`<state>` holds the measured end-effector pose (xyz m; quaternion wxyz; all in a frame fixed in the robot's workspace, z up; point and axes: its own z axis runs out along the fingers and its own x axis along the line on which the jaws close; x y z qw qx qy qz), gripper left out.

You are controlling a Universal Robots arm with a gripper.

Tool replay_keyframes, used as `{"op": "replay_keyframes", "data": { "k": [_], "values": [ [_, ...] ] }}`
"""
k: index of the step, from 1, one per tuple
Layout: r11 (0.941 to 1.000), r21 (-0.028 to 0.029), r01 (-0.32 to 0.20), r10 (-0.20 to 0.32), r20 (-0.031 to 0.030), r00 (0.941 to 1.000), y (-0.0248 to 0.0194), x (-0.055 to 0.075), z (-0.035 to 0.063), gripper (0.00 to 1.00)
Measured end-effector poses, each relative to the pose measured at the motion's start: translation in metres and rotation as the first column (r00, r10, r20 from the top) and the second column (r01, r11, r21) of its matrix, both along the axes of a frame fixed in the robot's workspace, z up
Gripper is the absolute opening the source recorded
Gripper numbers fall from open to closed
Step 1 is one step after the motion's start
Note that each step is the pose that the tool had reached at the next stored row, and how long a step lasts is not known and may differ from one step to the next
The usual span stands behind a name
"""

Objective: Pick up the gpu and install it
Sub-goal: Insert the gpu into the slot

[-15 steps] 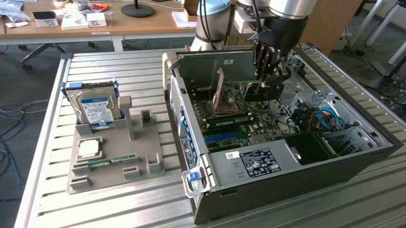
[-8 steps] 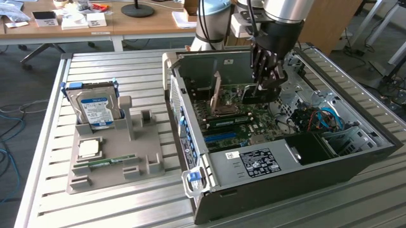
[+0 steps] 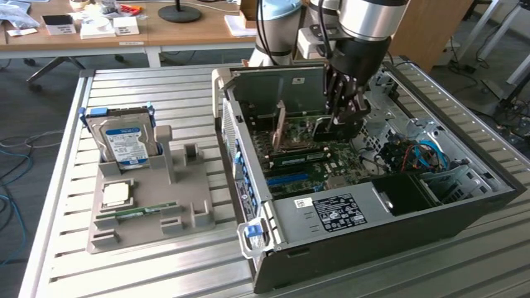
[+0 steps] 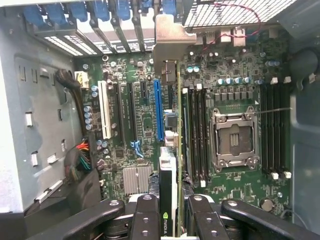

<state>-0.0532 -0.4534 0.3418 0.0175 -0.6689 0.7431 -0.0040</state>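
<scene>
Silver arm [image 3: 374,18] ends in black, screw-studded gripper [image 3: 341,121].

Slatted metal table [image 3: 149,93], grey parts stand [image 3: 136,233] beside open computer case [image 3: 373,248]

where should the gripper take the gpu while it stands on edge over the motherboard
By its upper long edge, coming from above, one finger on each flat face. The gpu is thin and stands on edge over the motherboard, so the board-side edge must stay free. The gripper is clamped on it this way, away from the bracket end.
</scene>
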Motion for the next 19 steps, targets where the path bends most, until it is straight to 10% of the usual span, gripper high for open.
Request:
{"op": "replay_keyframes", "data": {
  "k": [19],
  "values": [
    [0.9999,-0.0002,-0.012,0.012,-0.0001,0.9999,-0.0004,-0.004,-0.0159,0.27]
  ]
}}
